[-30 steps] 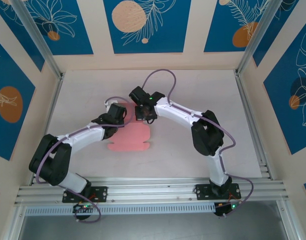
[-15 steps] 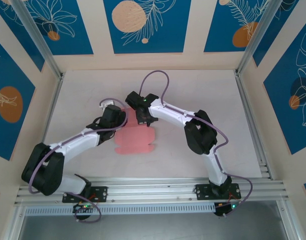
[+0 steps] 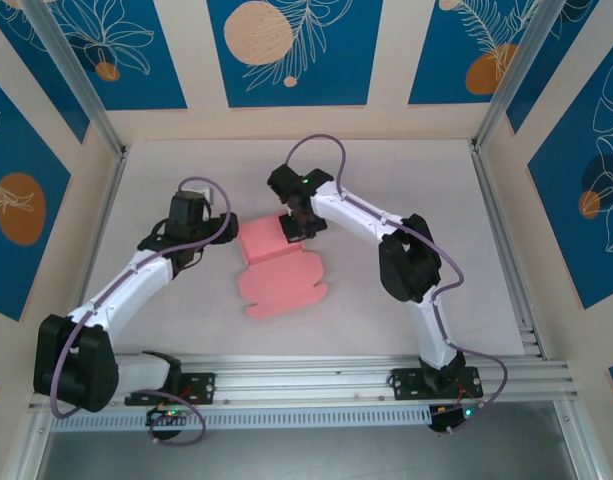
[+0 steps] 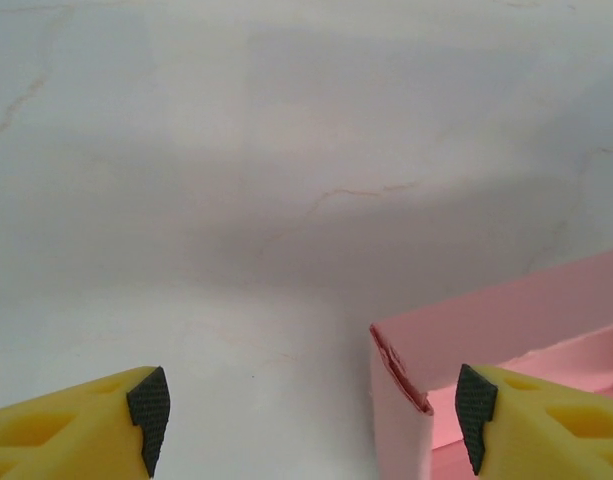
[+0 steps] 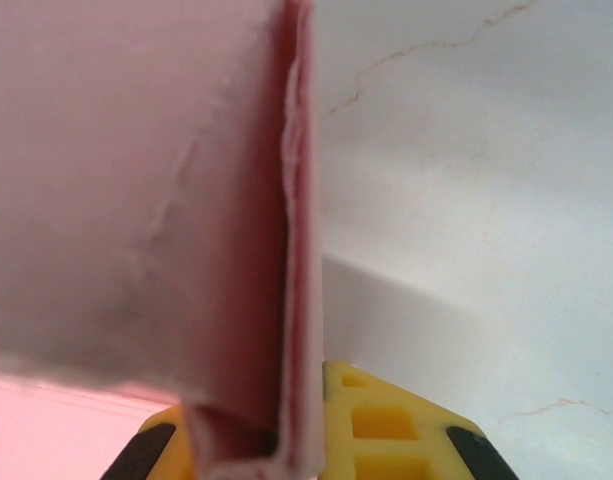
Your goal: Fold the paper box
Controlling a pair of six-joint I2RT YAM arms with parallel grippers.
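Note:
The pink paper box (image 3: 278,268) lies half-folded mid-table, a raised part at its far end and a flat flap toward the near edge. My right gripper (image 3: 296,226) is shut on the box's upright folded wall (image 5: 236,230), pinched between its yellow fingers (image 5: 386,420). To the left of the box my left gripper (image 3: 200,222) stands open and holds nothing. In the left wrist view an upright corner of the box (image 4: 401,400) rises between the pads, close to the right pad (image 4: 476,415) and apart from it.
The white tabletop (image 3: 406,190) has free room on the right and at the far side. Aluminium rails (image 3: 501,230) run along the left and right edges, and patterned walls close the space in.
My left gripper has opened, let go of the box and drawn back to the left. The box has shifted a little to the right, still held by the right gripper.

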